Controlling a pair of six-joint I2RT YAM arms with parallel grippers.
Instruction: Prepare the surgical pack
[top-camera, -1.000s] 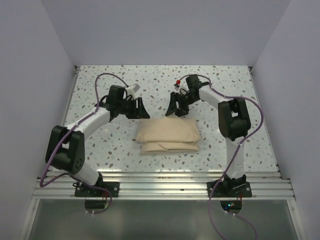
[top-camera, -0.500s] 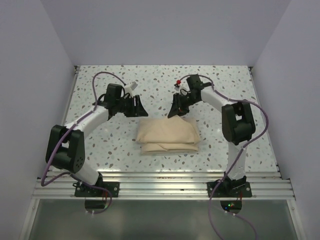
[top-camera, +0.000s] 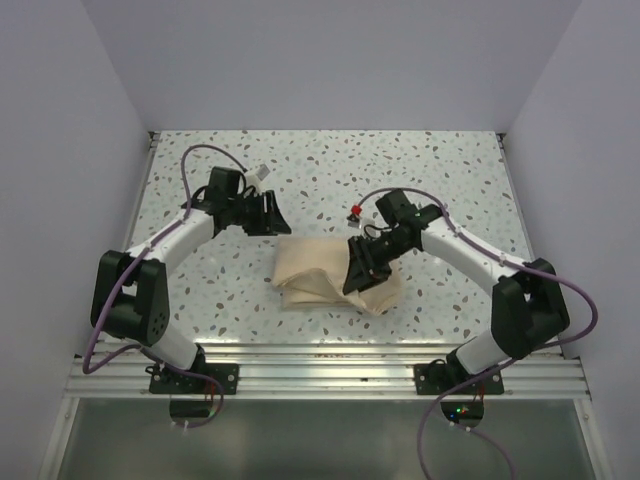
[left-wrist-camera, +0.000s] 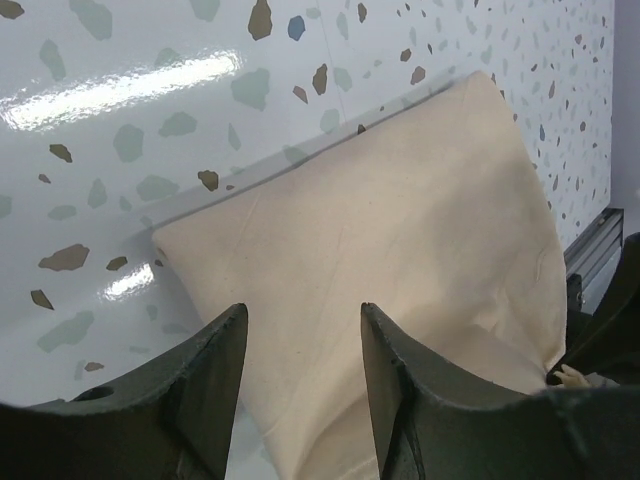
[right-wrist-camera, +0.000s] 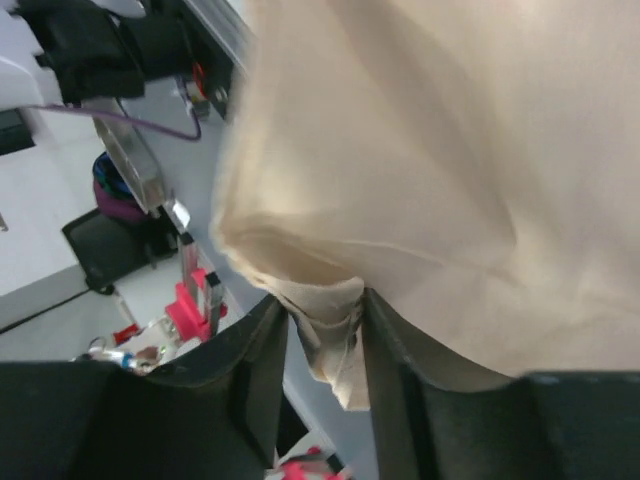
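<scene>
Folded tan wrap is found on the table, just ahead of the arm bases. A fold at its near right part is pinched between the jaws of the right gripper and appears lifted. Step judged: unwrapping, one flap being drawn open. Tray, instruments and gauze are not seen. Farther back, the left gripper is held spread and empty over the far left corner. Next move: the flap is to be laid flat without the bundle being dragged.

The top camera looks steeply down from behind the near edge over the whole desk. Both wrist cameras sit close to the tan wrap sheet, which all three views share.
</scene>
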